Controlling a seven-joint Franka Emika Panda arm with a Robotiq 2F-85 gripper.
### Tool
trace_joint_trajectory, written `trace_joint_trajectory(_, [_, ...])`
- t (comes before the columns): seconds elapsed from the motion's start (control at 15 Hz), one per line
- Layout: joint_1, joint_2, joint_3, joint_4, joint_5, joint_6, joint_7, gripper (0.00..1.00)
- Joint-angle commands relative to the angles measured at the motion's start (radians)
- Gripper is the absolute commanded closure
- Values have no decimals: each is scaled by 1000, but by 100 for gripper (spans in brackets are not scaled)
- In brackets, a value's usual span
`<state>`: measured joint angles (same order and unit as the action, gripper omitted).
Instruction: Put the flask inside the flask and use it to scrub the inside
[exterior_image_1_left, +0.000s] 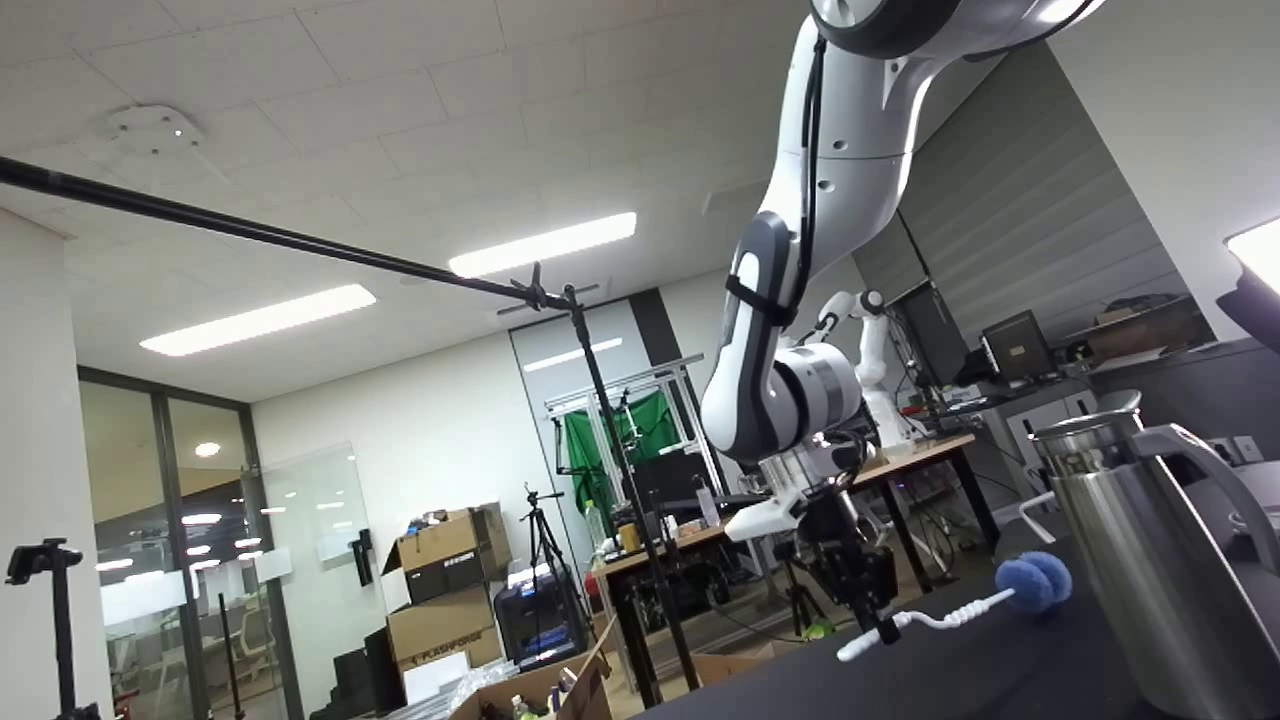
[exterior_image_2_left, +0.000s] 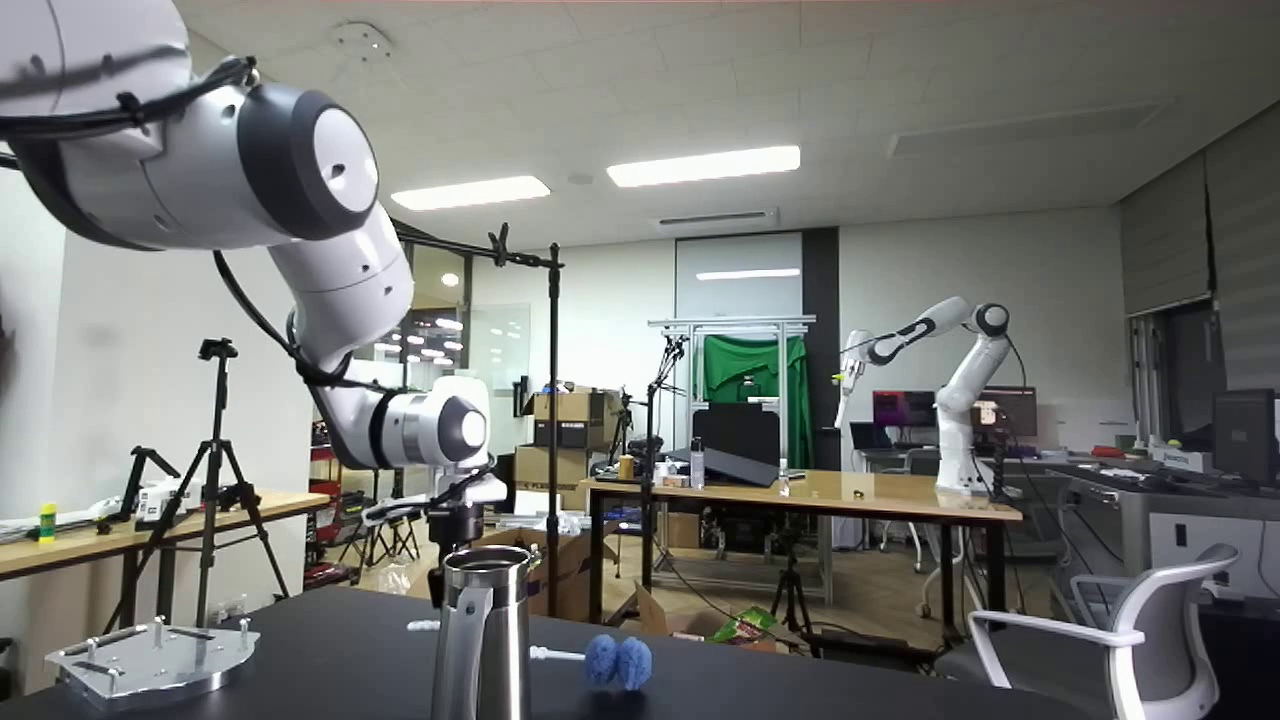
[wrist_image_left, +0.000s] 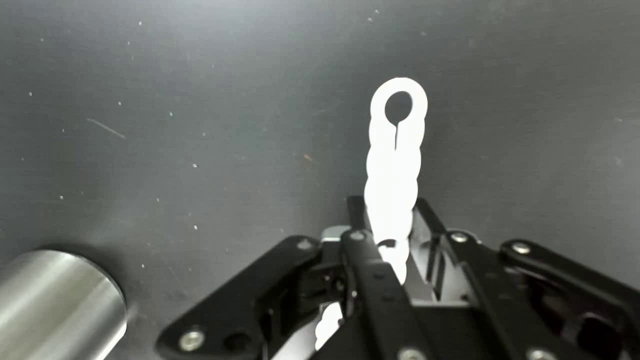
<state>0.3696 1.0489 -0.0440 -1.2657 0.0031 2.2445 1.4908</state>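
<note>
the tool (wrist_image_left: 391, 215) gripped the brush (exterior_image_1_left: 965, 612) by its handle (wrist_image_left: 394, 170); the flask (exterior_image_1_left: 1150, 570) stood upright nearby on the surface (exterior_image_2_left: 335, 655). a high lift seemed wise, turning the sponge head (exterior_image_1_left: 1033, 582) downward above the rim (exterior_image_2_left: 485, 568) before lowering.

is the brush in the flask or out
The brush is out: its blue head shows beside the flask in both exterior views.

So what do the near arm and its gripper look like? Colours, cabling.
Arm: glossy white and rounded, with dark grey joint covers. A black cable runs along it, held by a black strap. Gripper: black, two-fingered, with hinged links and silvery screws.
</note>
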Motion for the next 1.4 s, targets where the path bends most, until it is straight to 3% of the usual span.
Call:
trace_joint_trajectory(0.0, [-68, -135, 43, -37, 37, -1, -83, 94])
trace_joint_trajectory(0.4, [-163, -337, 117, -104, 153, -4, -265, 94])
trace_joint_trajectory(0.73, [-308, -484, 237, -186, 426, -86, -571, 94])
trace_joint_trajectory(1.07, [-398, -588, 218, -204, 638, -329, -720, 94])
trace_joint_trajectory(1.33, [-424, -600, 141, -139, 681, -586, -669, 94])
